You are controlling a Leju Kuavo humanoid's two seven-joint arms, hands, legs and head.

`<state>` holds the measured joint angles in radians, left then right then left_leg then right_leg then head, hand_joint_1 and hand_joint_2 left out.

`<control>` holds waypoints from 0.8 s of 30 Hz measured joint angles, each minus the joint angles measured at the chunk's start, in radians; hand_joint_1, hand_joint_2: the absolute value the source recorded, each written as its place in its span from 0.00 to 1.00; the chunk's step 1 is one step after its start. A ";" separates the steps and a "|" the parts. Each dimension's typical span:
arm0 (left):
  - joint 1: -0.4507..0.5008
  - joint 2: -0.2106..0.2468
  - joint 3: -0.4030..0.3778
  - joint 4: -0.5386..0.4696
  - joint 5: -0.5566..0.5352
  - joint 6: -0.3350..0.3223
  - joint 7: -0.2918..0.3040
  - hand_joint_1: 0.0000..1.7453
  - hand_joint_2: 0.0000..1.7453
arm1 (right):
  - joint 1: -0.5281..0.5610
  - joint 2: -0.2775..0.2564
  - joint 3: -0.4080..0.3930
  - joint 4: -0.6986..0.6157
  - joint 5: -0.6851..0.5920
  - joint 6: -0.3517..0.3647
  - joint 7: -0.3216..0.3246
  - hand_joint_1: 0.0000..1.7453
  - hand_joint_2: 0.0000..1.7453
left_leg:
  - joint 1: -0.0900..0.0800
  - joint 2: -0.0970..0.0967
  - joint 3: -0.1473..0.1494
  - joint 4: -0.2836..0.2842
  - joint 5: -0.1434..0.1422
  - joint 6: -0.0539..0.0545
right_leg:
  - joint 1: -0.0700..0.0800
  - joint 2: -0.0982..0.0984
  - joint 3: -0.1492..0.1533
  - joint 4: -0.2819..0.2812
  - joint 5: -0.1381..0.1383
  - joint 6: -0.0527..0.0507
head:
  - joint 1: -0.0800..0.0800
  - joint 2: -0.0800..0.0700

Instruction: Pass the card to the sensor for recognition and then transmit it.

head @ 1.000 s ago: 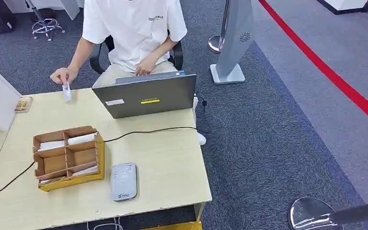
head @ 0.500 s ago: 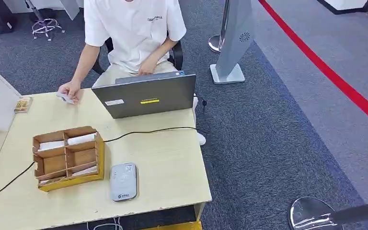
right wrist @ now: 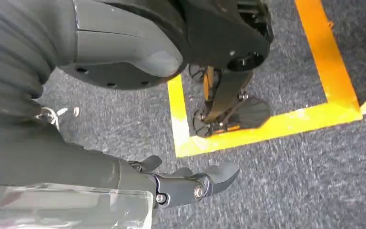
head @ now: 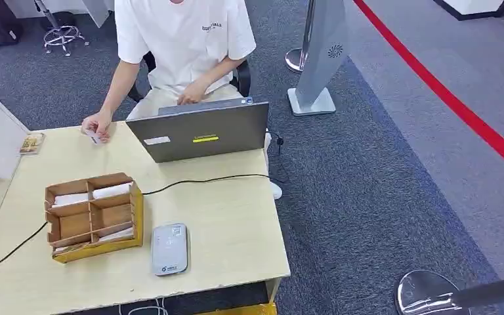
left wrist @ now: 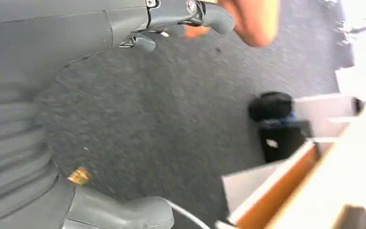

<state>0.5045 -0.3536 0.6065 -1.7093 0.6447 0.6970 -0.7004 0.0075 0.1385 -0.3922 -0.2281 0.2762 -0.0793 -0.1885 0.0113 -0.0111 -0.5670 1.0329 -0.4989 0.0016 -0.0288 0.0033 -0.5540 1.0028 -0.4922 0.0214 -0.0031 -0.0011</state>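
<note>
We judge the task to be at its very start: no card has been picked up yet. Both arms hang at our sides. In the left wrist view the left robot hand (left wrist: 171, 19) shows its fingers spread over grey carpet, with nothing between them; in the right wrist view the right robot hand (right wrist: 190, 183) likewise hangs over the carpet with loosely extended fingers and nothing in its grasp.

The cards (head: 92, 193) lie in the compartments of the cardboard box (head: 93, 243) on the left part of the surface (head: 230, 223); white cards show in the two far compartments and along the near ones (how many we cannot tell). The sensor (head: 169, 248), a flat grey reader, lies just beside the box on its right, near the front edge of the surface. A black cable (head: 203, 179) runs across the surface between the box and the laptop (head: 200, 134).

Behind the laptop sits a person whose hand (head: 96, 125) rests at the far left corner of the surface, holding a small white item that may be a card.

Next, we reckon, one arm must rise over the box, pinch a single card out of a compartment, and carry it flat over the sensor. The left arm looks the nearer choice.
</note>
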 joint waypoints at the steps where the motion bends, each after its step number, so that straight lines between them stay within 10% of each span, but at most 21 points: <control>1: 0.001 0.000 -0.001 -0.013 -0.004 -0.003 0.001 0.00 1.00 | 0.001 0.000 -0.001 0.000 0.003 0.002 -0.001 0.00 1.00 | 0.000 0.000 0.000 0.000 0.000 0.000 | 0.000 0.000 0.000 0.000 0.000 0.000 | -0.001 0.000; 4: -0.032 0.003 0.038 -0.078 -0.069 -0.124 0.095 0.00 1.00 | 0.000 -0.001 -0.002 0.003 0.024 0.008 -0.010 0.00 1.00 | 0.000 -0.002 0.000 0.000 0.000 0.000 | 0.000 -0.002 0.000 0.000 0.000 0.000 | 0.000 0.000; 9: -0.223 0.006 0.349 -0.084 -0.239 -0.501 0.256 0.00 1.00 | -0.005 -0.006 -0.002 0.009 0.038 0.021 -0.013 0.00 1.00 | 0.001 -0.001 0.001 0.000 0.001 0.000 | 0.001 -0.002 0.002 0.000 0.000 -0.001 | 0.000 0.000; 24: -0.419 0.012 0.688 -0.080 -0.371 -0.769 0.248 0.00 1.00 | -0.011 -0.007 -0.002 0.016 0.036 0.034 -0.042 0.00 1.00 | 0.000 -0.001 0.001 0.000 0.000 0.001 | 0.000 -0.002 0.002 0.000 0.000 0.000 | 0.002 0.000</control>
<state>0.0855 -0.3418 1.2943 -1.7891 0.2735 -0.0721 -0.4520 -0.0038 0.1312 -0.3937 -0.2117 0.3124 -0.0450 -0.2300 0.0113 -0.0118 -0.5656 1.0328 -0.4989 0.0026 -0.0287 0.0017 -0.5522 1.0031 -0.4923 0.0211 -0.0015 -0.0011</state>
